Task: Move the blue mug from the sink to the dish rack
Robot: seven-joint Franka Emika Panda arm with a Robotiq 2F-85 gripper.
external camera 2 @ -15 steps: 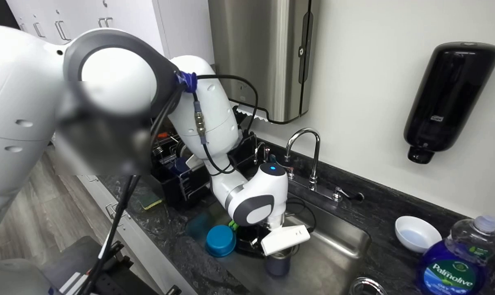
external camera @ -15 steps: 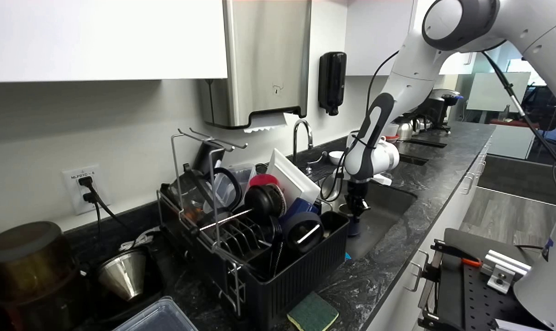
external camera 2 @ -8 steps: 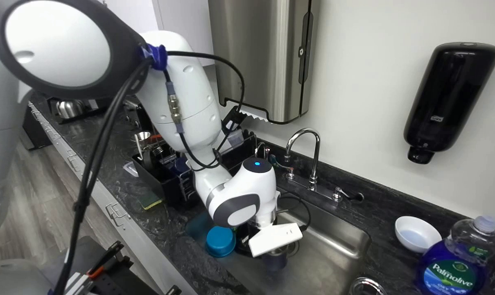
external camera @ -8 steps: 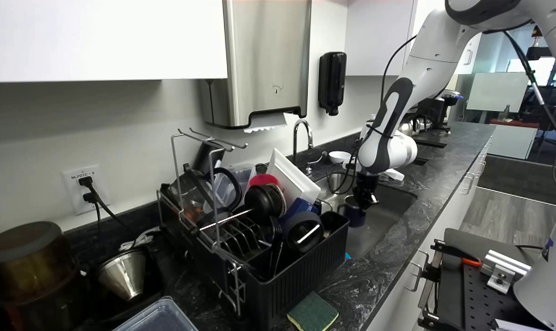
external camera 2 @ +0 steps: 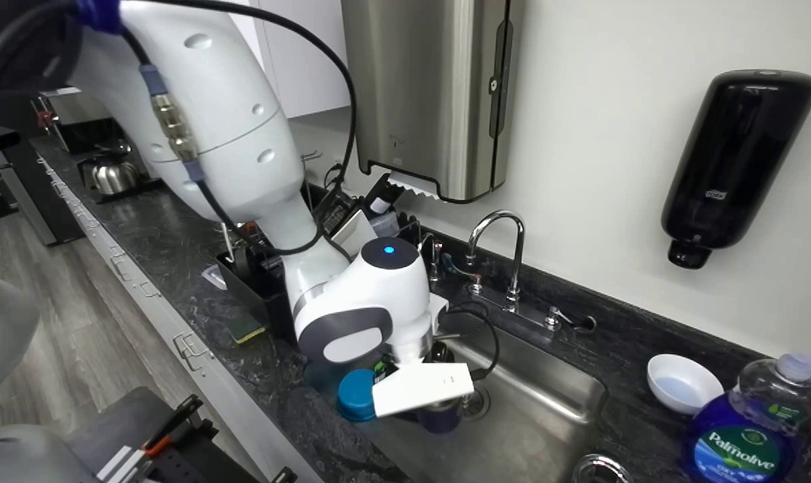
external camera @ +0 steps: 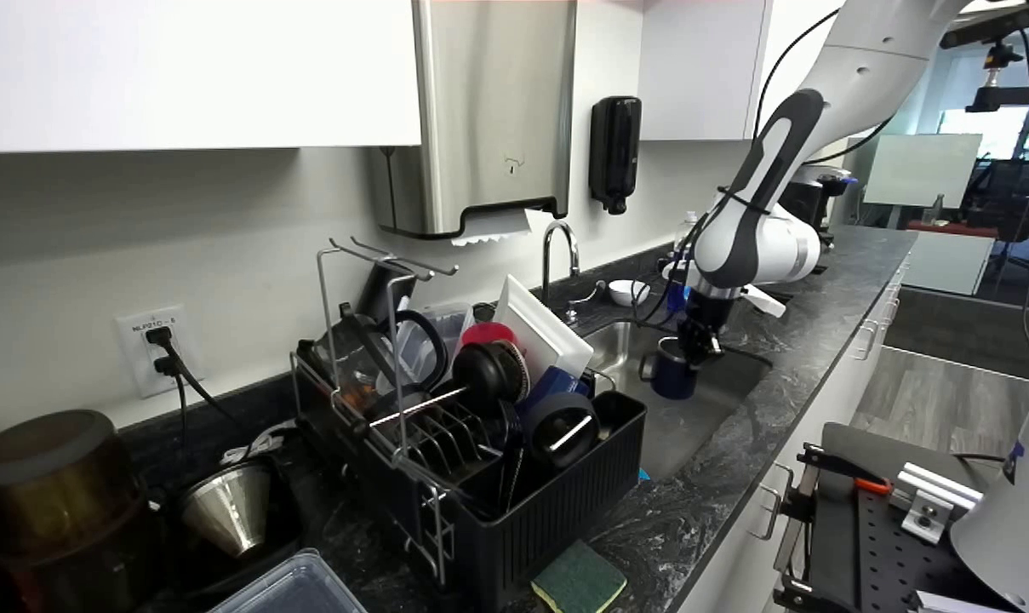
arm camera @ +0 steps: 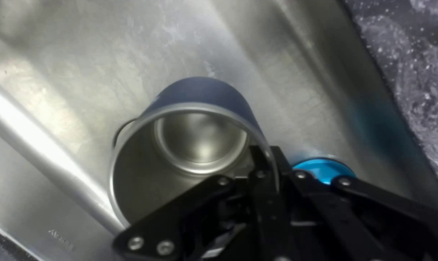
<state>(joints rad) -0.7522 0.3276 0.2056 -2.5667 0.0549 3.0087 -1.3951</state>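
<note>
A brown pot is at the far left, well apart from the rack. Next comes a shiny cone, nearer to the rack. Only part of a clear tub shows, in front of the rack and to its left.

The rack is black and crowded. Near its right end is a white dish, tipped to one side. On the wall, higher than the rack, is a steel towel box. A bent tap stands past the back of the rack. A green sponge lies just in front of the rack.

A black box is on the wall past the rack, and a white bowl is past it too. In an exterior view, a soap bottle is farther from the rack than the bowl.

The sink is just past the rack's right end. A round blue thing is down in it, closer to the rack than the mug is. The mug is dark blue and is in the sink, mouth up, to the right of the rack. Its bottom is clear of the sink floor. The gripper is pinched tight on the mug's rim, with one finger inside and one outside. The white arm slopes down to it from the upper right, higher than the rack.
</note>
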